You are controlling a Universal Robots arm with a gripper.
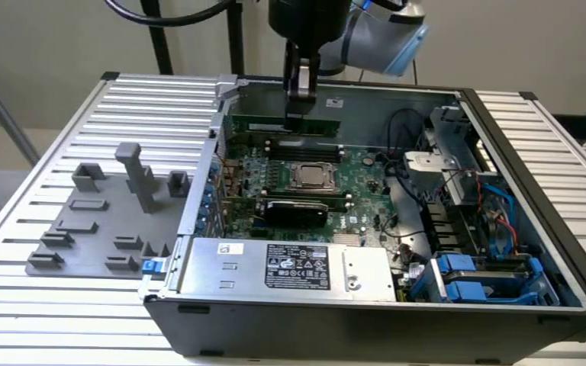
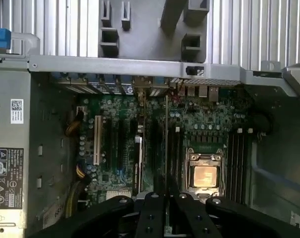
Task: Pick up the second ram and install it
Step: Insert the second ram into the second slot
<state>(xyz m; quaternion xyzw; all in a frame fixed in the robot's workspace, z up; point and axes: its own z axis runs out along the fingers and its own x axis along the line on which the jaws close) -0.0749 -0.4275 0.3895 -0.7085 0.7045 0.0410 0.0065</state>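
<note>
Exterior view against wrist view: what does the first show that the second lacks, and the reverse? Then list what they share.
Exterior view: blue drive bays, and the second ram seen side-on, gripped by the tool above the board. Wrist view: a white expansion slot among the dark ones. Both: the CPU socket, the motherboard and the labelled power supply.

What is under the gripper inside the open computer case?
The second ram, held edge-on by the gripper, over the motherboard beside the CPU socket. Whatever lies directly beneath is covered by the ram itself.
</note>
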